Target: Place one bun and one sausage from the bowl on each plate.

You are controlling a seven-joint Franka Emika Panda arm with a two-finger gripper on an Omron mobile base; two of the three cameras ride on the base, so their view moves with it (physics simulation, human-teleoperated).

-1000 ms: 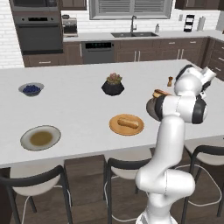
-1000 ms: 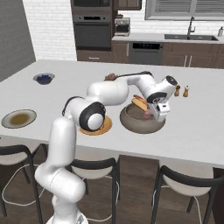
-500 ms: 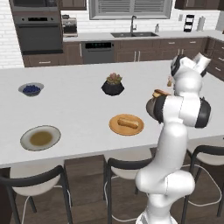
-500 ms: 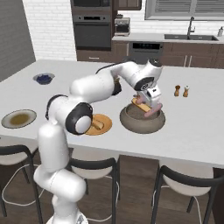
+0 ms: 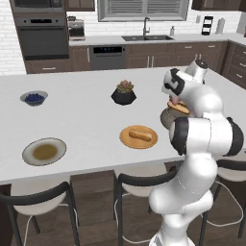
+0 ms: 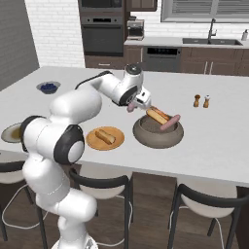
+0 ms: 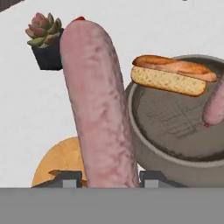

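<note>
My gripper [image 6: 133, 104] is shut on a pink sausage [image 7: 98, 105], held up above the counter just left of the grey-brown bowl [image 6: 146, 137]. In the hand view the sausage stands between my fingertips [image 7: 70, 177]. A bun [image 6: 156, 115] and another sausage [image 6: 170, 121] lie in the bowl [image 7: 148, 151]. Left of the bowl, the orange plate [image 6: 92, 142] carries one bun [image 6: 105, 136]. The olive-centred plate [image 5: 29, 154] lies further left with nothing on it. In the left base view the gripper [image 5: 174, 99] hangs by the bowl [image 5: 166, 116], partly hidden by the arm.
A black plant pot [image 5: 124, 94] stands behind the orange plate [image 5: 126, 139]. A small bowl of blueberries [image 5: 33, 98] sits at the far left. Two shakers [image 6: 201, 101] stand right of the bowl. Stools line the counter's near edge.
The gripper has come up out of the bowl's right side and swung left over its rim with the sausage in it. Plates and buns have not moved.
</note>
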